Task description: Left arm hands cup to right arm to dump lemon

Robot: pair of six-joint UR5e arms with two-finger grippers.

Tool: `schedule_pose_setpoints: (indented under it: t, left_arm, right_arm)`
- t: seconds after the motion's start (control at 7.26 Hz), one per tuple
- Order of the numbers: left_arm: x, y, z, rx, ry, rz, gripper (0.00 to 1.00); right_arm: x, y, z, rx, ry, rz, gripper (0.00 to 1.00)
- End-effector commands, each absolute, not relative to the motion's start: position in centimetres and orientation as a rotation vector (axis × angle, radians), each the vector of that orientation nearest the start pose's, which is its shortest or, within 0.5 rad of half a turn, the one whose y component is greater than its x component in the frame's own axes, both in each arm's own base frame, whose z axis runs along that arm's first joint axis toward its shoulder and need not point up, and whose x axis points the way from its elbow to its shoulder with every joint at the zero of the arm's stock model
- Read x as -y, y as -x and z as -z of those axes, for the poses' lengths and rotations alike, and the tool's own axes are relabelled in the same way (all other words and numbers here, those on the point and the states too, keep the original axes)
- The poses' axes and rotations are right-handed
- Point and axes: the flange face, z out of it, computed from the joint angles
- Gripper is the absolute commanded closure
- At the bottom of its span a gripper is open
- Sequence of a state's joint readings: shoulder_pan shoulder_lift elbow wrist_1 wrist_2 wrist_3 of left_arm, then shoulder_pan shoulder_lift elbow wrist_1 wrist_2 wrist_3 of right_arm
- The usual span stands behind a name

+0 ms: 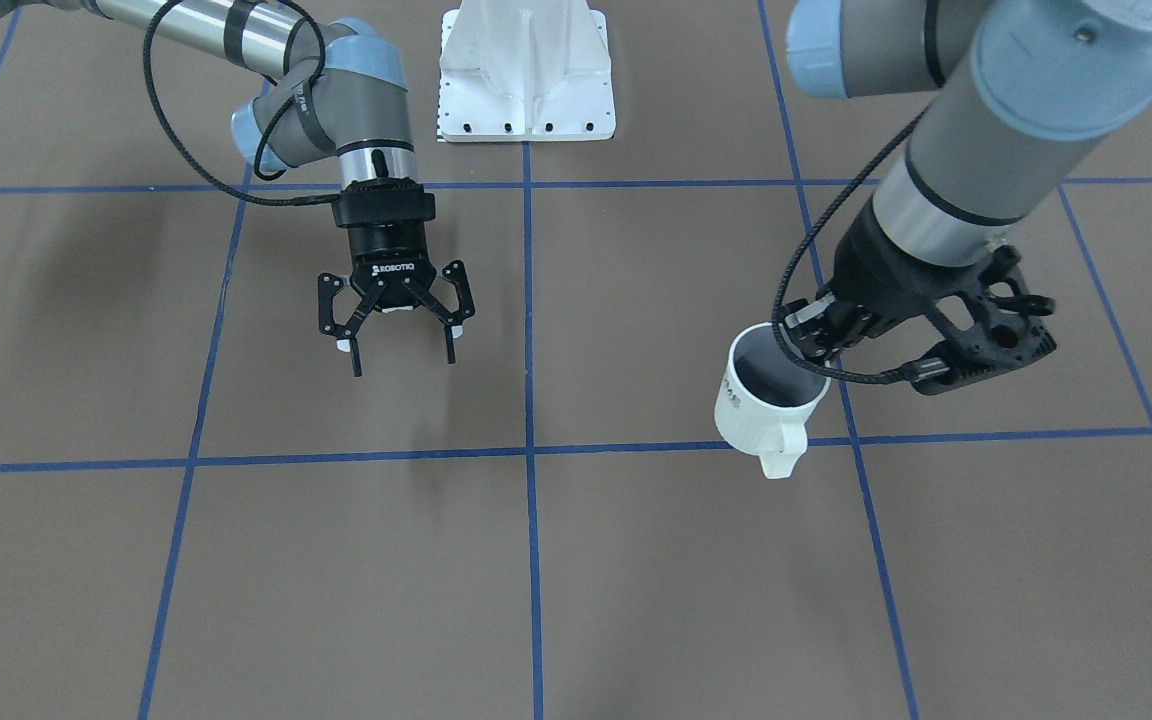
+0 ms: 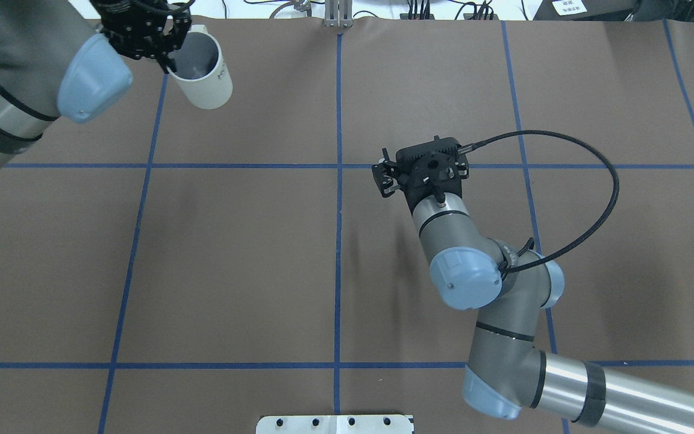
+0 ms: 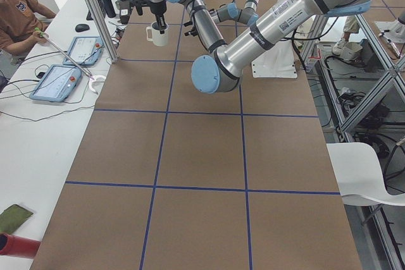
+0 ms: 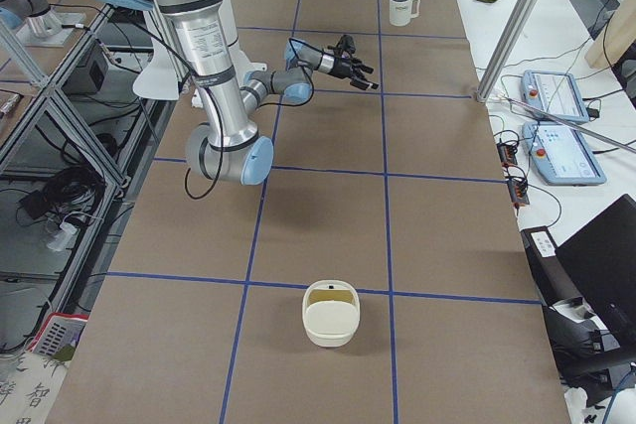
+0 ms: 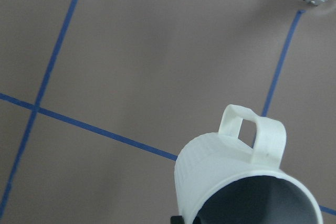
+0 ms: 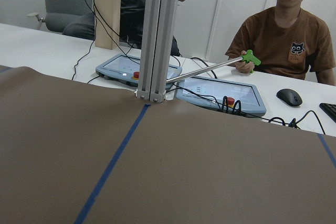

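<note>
Lighting's bright and even, soft from overhead, so shadows on the brown table [image 1: 636, 600] are just faint smudges. Front view looks a bit cool and washed out. Glare streak on the right arm [image 2: 506, 337], lower right of the overhead view. Mug [image 5: 231, 182] close-up is slightly soft.

Cup [image 2: 205, 84] over table's [image 2: 232, 271] far-left corner, below left arm [image 2: 15, 78]; right arm [image 2: 443, 223] well apart, near centre.

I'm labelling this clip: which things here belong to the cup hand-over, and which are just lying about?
Job: cup, left gripper shut on its rim, right gripper open. Lemon not visible.
Lying about: white bowl (role unclear), tablet pendants, mouse, base plate.
</note>
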State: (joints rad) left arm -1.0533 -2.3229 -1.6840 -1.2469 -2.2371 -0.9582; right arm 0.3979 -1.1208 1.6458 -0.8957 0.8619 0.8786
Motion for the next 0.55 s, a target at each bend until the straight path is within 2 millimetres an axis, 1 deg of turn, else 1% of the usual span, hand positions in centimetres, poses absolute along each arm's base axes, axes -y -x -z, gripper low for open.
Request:
schedule_pose_setpoints:
  t: [0.0, 0.14, 0.28, 0.41]
  left_arm:
    - [61.5, -21.7, -29.2, -0.768, 0.002, 0.054, 1.00]
    - [61.3, -19.5, -33.5, -0.743, -0.008, -0.019, 1.00]
    - [60.6, -17.0, -38.5, -0.723, -0.004, -0.062, 1.00]
    - [59.8, -15.6, -41.6, -0.718, -0.009, -0.081, 1.00]
  right_arm:
    - [48.4, 44.4, -31.3, 0.723, -0.947, -0.048, 0.00]
    - [51.5, 40.2, -33.2, 0.751, -0.856, 0.019, 0.00]
    - [54.1, 35.6, -35.5, 0.769, -0.769, 0.077, 0.00]
    - [56.7, 30.4, -37.2, 0.766, -0.658, 0.126, 0.00]
